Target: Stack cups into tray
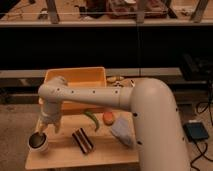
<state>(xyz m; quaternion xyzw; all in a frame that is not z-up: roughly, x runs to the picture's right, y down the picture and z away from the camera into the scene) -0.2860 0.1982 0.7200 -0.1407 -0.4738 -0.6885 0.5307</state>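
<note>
The white arm (145,105) fills the lower right of the frame and reaches across to the left. It passes in front of the tray (80,78), which sits at the upper centre on the far side of the table (102,154).

Across the middle of the tabletop lie a pale cloth (122,132), a dark ribbed block (82,140), a green pod (92,119) and a small orange piece (109,117). None of them is in the tray.

The one cup (39,142) I can make out, cream outside and dark inside, stands upright at the lower left near the table's front corner, well apart from the tray. The gripper (47,129) hangs just above and slightly right of its rim, at or very near it. It is partly spread, not pinching the rim.

The step in hand looks like the pick. To do it well:
- Centre over one wall of the cup, rather than over its hollow.
- Come straight down so the cup is not nudged off the near edge.
- Grip the rim firmly.
- Lift high enough to clear the tray's near wall before carrying it up-frame.
- Keep the cup upright and set it on the tray floor with room for a second cup.
</note>
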